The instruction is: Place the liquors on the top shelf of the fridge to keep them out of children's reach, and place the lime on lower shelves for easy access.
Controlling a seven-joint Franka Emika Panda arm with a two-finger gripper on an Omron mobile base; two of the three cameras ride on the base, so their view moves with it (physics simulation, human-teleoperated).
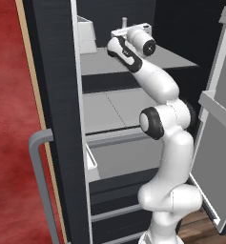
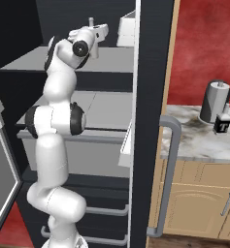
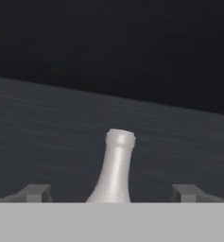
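Observation:
The fridge (image 1: 57, 95) stands open, and my arm reaches in over its top shelf (image 1: 174, 59). The slim bottle's white neck (image 3: 117, 163) rises upright between my fingertips (image 3: 35, 193), which stand wide apart without touching it. That neck (image 1: 124, 21) pokes up just behind my hand in the left base view, and the bottle's lower body is hidden. My gripper (image 3: 112, 194) is open. The clear square bottle with the black "T" label (image 2: 222, 124) stands on the marble counter (image 2: 194, 140) to the right. The lower shelves (image 1: 109, 107) lie beneath my arm.
A grey paper-towel roll (image 2: 215, 101) stands just behind the square bottle. The fridge door's grey bar handle (image 2: 167, 169) hangs between fridge and counter. A light-grey bin (image 1: 86, 33) sits at the top shelf's edge. The other door (image 1: 219, 119) stands open on the far side.

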